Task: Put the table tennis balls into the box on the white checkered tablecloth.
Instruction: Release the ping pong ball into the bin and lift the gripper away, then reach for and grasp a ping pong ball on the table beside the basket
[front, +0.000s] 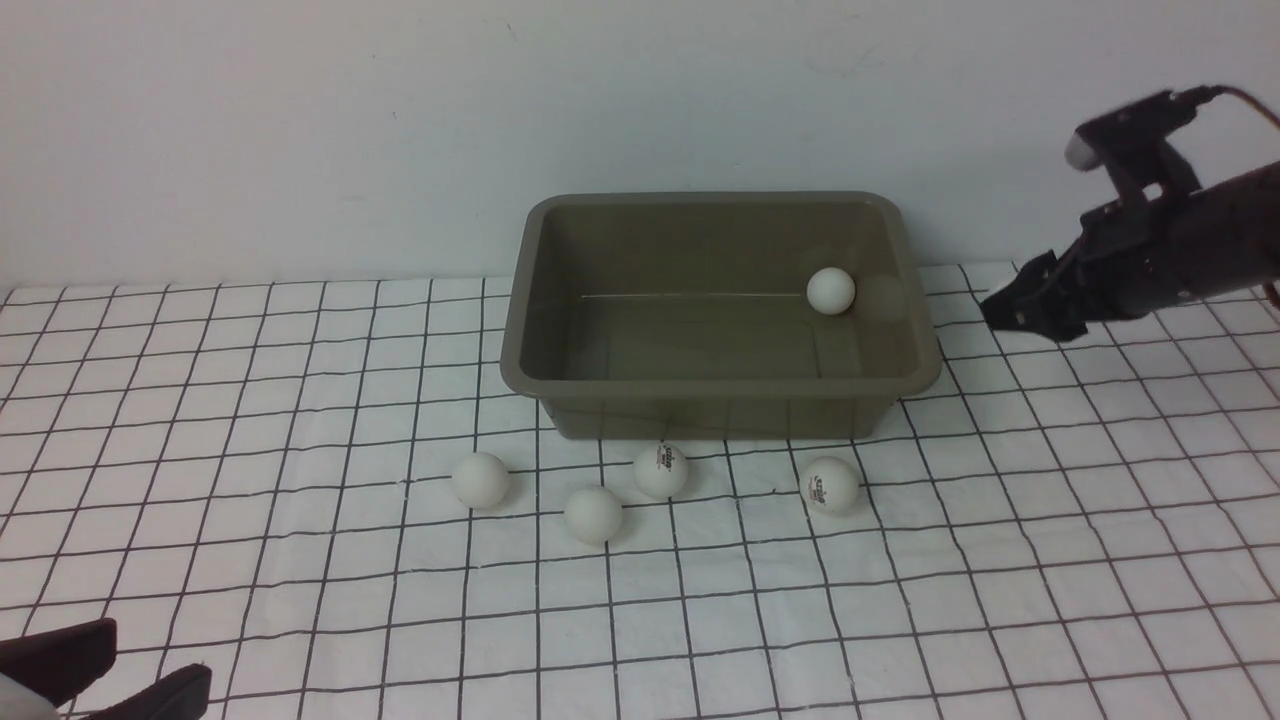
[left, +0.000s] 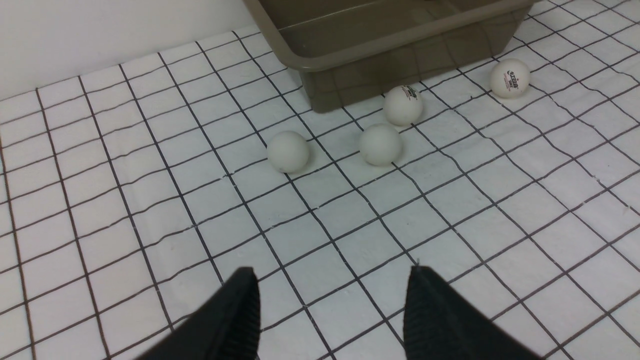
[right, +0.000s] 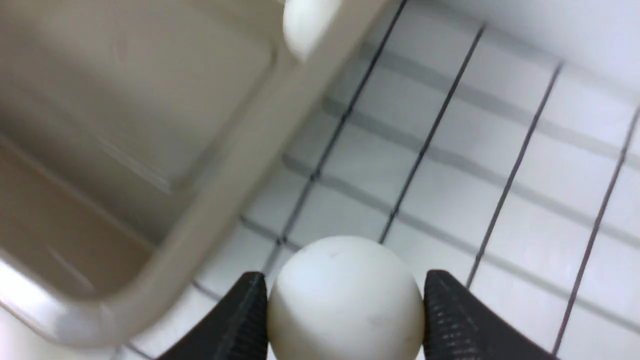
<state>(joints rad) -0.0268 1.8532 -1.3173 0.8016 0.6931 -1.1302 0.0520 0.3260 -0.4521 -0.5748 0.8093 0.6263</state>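
Note:
The olive-grey box (front: 525, 300) stands on the white checkered tablecloth (front: 250, 420) with one table tennis ball (front: 830, 290) inside near its right wall. Several more balls lie on the cloth before its front wall, among them a plain one (front: 481, 479) and a logo one (front: 830, 484). My right gripper (front: 1010, 305) hovers just right of the box; in the right wrist view it (right: 345, 280) is shut on a white ball (right: 345, 305), beside the box rim (right: 240, 165). My left gripper (left: 332, 280) stands open over bare cloth at the near left, well short of the closest ball (left: 287, 151).
A plain white wall rises right behind the box. The cloth runs wide to the left and right of the box and toward the front edge. The left fingers (front: 150, 690) show at the bottom left corner of the front view.

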